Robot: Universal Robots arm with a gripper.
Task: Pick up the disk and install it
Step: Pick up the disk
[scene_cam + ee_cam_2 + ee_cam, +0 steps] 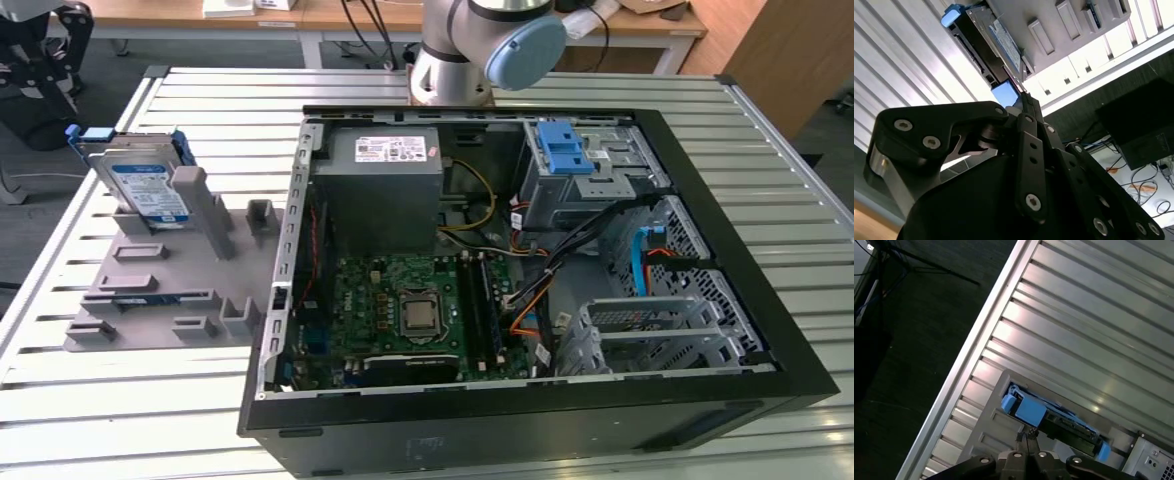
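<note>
while one disk point(144, 185) stands in one grey rack point(150, 300), one pincer point(1026, 434) closed

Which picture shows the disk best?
The exterior view: the disk stands upright in the grey holder, label showing. The second wrist view shows the disk at a slant; the first wrist view shows its blue-railed edge.

the flat silver-metal disk point(144, 183), at the exterior view's left, has a blue-and-white label and a bright blue plastic rail frame. under it are a plain matte grey plastic holder block point(160, 300) and a ribbed, striped silver slatted table point(120, 420). the open black computer case point(534, 440) holds a green circuit board point(400, 300), a grey power-supply box point(380, 185) with a white sticker, and a blue plastic latch point(567, 150). the black metal gripper point(1025, 437) has silver screws.
</note>
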